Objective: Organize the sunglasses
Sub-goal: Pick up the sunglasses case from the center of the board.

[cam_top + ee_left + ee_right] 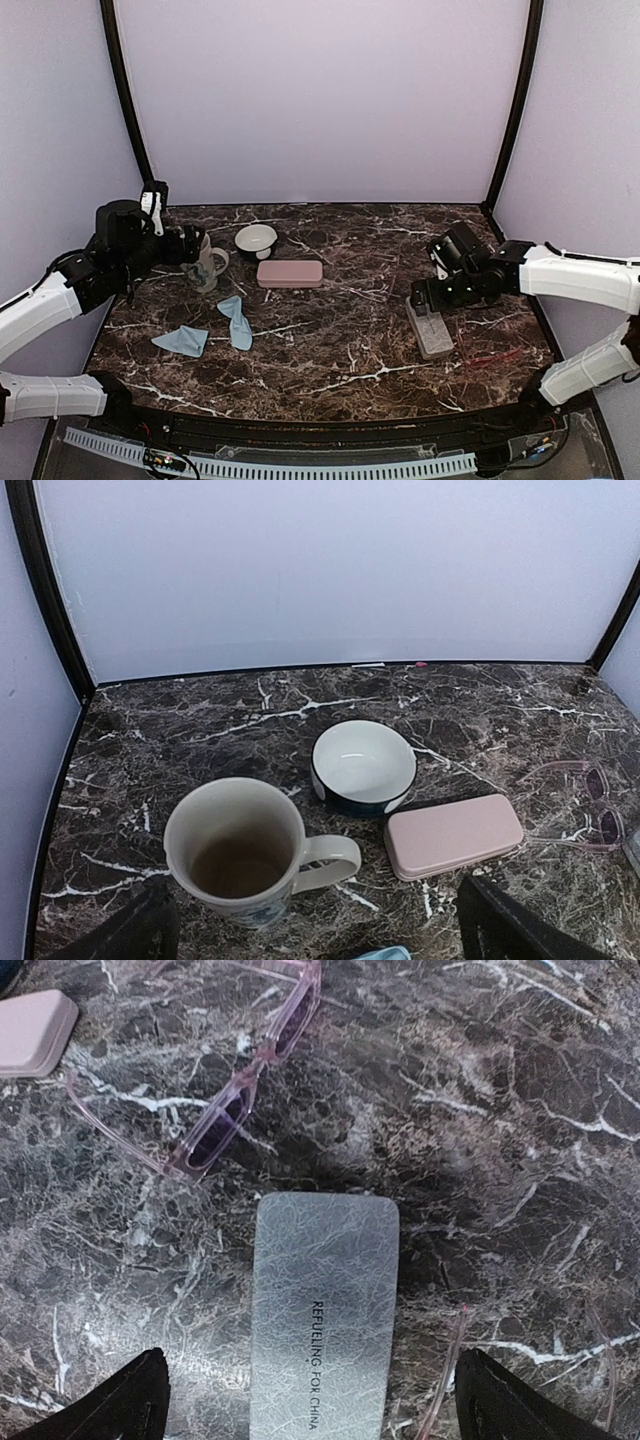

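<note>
One pair of sunglasses (240, 1090) with a clear pink frame and dark lenses lies on the marble beyond the grey case (322, 1320). It also shows at the right edge of the left wrist view (590, 805). A thin red-framed pair (495, 354) lies to the right of that case. My right gripper (310, 1390) hangs open above the grey case's near end, one finger on each side, touching nothing. My left gripper (315, 925) is open in front of and above the mug (240, 850) and holds nothing. No black-framed pair shows.
A pink case (290, 273) lies mid-table, with a white bowl (256, 238) behind it and the mug (207, 265) to its left. Two light-blue cloths (182, 340) (237, 320) lie at the front left. Purple walls enclose the table on three sides.
</note>
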Robot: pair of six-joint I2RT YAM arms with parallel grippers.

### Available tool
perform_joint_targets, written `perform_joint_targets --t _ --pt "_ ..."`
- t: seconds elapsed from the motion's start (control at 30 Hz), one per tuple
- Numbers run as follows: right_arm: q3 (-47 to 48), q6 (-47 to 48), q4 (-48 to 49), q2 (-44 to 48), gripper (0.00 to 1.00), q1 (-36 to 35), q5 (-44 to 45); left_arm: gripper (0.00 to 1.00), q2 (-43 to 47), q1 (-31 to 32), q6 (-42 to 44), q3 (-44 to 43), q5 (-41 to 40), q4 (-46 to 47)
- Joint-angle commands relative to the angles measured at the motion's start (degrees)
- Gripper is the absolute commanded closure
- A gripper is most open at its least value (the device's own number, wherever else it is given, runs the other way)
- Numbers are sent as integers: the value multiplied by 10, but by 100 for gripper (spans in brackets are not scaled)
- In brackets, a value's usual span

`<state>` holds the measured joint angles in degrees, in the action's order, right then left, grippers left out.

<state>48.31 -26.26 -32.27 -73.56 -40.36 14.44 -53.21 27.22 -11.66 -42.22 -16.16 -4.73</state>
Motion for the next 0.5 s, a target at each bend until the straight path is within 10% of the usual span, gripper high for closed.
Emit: perform_joint_targets --t 0.0,0.47 --pt "-4 -6 17 -37 0 -4 -15 1 -1 9 -14 10 16 17" --pt "-8 18 9 -127 0 -4 -49 1 9 20 -24 26 21 32"
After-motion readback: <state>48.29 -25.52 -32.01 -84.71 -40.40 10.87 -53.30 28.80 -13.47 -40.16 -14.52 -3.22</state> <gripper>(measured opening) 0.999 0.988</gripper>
